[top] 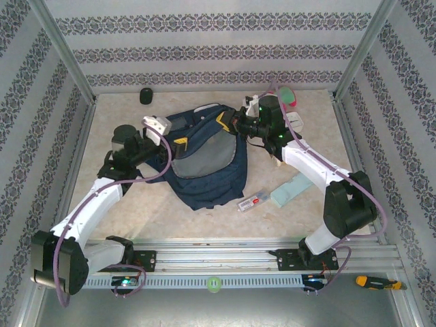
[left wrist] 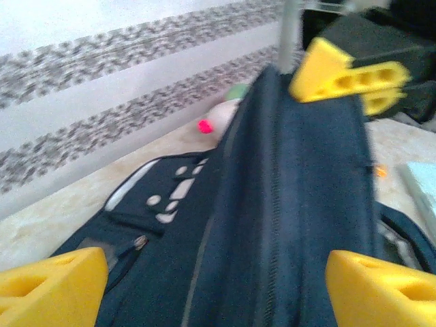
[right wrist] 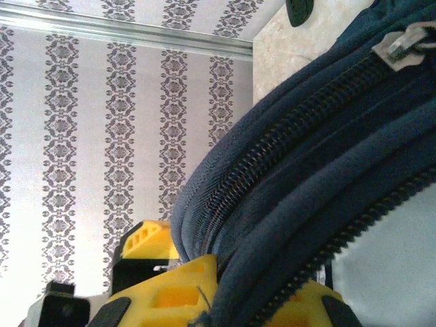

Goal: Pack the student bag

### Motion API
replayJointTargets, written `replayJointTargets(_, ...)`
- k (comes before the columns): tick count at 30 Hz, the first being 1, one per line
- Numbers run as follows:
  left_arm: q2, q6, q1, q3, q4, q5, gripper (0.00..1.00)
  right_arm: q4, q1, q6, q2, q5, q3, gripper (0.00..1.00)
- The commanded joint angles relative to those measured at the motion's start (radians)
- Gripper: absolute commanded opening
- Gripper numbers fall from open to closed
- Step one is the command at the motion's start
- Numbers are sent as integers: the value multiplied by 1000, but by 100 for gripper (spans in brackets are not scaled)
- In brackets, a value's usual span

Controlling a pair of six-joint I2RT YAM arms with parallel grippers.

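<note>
So the student bag sits mid-table. The right hand is pinching rim fabric at the bag's far side, and the left hand is spread wide w/ a raised fold of the bag between its fingers, not clamped on it. Biggest risk imo: that thin pinch slips and the opening flops shut, or the left hand closes on both layers at once and seals it. Right wrist cam gives the zipper pull up close, top cam has a pen and a teal flat piece lying just right of the bag.
</note>
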Motion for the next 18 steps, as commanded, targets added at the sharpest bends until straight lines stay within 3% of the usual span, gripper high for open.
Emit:
replayJointTargets(1, 25, 150, -32, 64, -47, 112, 85, 52, 16, -52, -56, 50, 16, 0)
replayJointTargets(5, 67, 243, -69, 108, -114, 123, 88, 32, 44, -67, -35, 68, 26, 0)
replayJointTargets(10, 159, 327, -117, 172, -172, 55, 90, 36, 69, -67, -22, 83, 39, 0)
replayJointTargets(15, 225, 331, -150, 204, -189, -1, 89, 32, 80, -70, -17, 104, 53, 0)
replayJointTargets(16, 232, 313, -150, 200, -169, -51, 78, 32, 79, -69, -13, 103, 58, 0)
replayJointTargets(17, 238, 276, -150, 194, -136, -124, 56, 30, 79, -71, -11, 100, 62, 0)
replayJointTargets(18, 239, 257, -149, 190, -124, -186, 41, 21, 77, -77, -15, 98, 62, 0)
